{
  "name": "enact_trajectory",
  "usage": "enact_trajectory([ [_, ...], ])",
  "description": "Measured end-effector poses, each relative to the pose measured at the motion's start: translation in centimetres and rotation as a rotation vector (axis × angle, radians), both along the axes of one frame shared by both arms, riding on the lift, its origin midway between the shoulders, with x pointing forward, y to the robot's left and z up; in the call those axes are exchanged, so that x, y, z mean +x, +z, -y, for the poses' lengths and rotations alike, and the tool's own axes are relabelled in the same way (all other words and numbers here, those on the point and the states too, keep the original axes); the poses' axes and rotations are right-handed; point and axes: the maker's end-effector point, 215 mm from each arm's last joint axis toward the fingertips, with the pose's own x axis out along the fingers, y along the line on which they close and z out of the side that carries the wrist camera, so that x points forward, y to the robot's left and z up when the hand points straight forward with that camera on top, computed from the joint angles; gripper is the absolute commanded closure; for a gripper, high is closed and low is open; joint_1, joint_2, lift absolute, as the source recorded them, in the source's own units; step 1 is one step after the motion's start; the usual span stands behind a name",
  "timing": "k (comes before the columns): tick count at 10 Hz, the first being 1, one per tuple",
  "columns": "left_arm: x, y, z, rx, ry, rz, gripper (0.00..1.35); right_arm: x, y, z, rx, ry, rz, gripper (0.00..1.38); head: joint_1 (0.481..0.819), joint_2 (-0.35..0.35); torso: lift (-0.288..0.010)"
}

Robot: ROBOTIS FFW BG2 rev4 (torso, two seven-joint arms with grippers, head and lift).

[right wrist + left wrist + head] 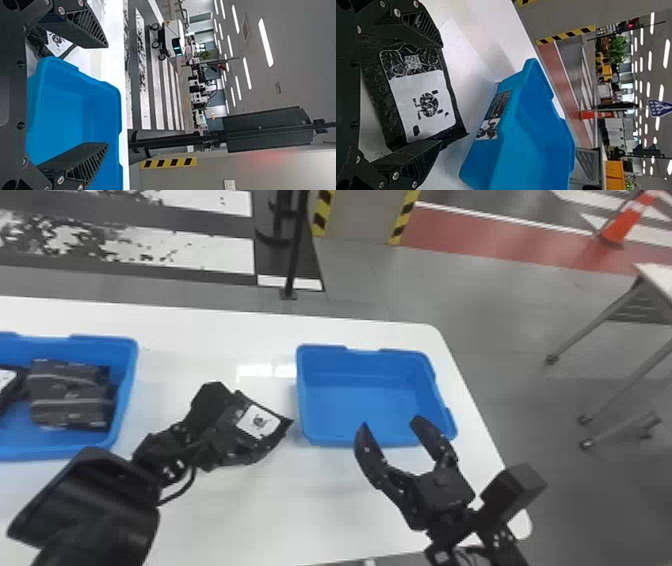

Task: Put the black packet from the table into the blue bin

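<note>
While the right gripper point(390, 422) stands with fingers spread at lower right of the head view, the left gripper point(263, 428), left of centre, pinches the black packet point(257, 421). Beyond, right of centre, sits the blue bin point(365, 363); an orange cone point(619, 230) stands upper right.

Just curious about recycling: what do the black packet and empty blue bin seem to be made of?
Black packet: probably thin, glossy plastic film, judging by its crinkles and bright glints. Blue bin: likely rigid plastic, smooth and softly shiny, with a moulded rim.
</note>
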Motion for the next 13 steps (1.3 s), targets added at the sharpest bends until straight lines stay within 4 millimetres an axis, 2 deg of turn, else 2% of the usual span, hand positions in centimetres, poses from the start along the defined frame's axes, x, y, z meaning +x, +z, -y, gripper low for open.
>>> enact_trajectory([
  [2, -0.3, -1.4, -0.3, 0.019, 0.014, -0.046, 0.97, 0.1, 0.0, 0.0, 0.005, -0.001, 0.0, 0.14, 0.695, -0.28, -0.11],
  [3, -0.4, -1.4, -0.3, 0.015, 0.012, -0.041, 1.21, 0.0, 0.0, 0.0, 0.006, -0.001, -0.001, 0.14, 0.695, -0.28, -0.11],
  [7, -0.4, 1.3, 0.8, -0.043, -0.047, 0.063, 1.21, -0.1, -0.3, 0.1, 0.014, -0.003, -0.006, 0.14, 0.695, -0.295, -0.11],
  [9, 1.0, 4.3, -0.4, -0.109, -0.051, 0.12, 1.21, -0.3, -0.3, 0.0, 0.016, -0.002, -0.009, 0.14, 0.695, -0.279, -0.11],
  [11, 2.3, 9.8, -3.3, -0.149, -0.043, 0.231, 1.21, -0.3, -0.2, 0.0, 0.013, -0.001, -0.007, 0.14, 0.695, -0.24, -0.11],
  [12, 2.1, 12.2, -6.0, -0.14, -0.027, 0.285, 1.21, -0.4, -0.1, 0.0, 0.013, -0.001, -0.007, 0.14, 0.695, -0.223, -0.11],
  [13, 1.5, 13.3, -9.5, -0.11, 0.005, 0.316, 1.21, -0.5, -0.1, 0.0, 0.015, -0.001, -0.008, 0.14, 0.695, -0.182, -0.11],
])
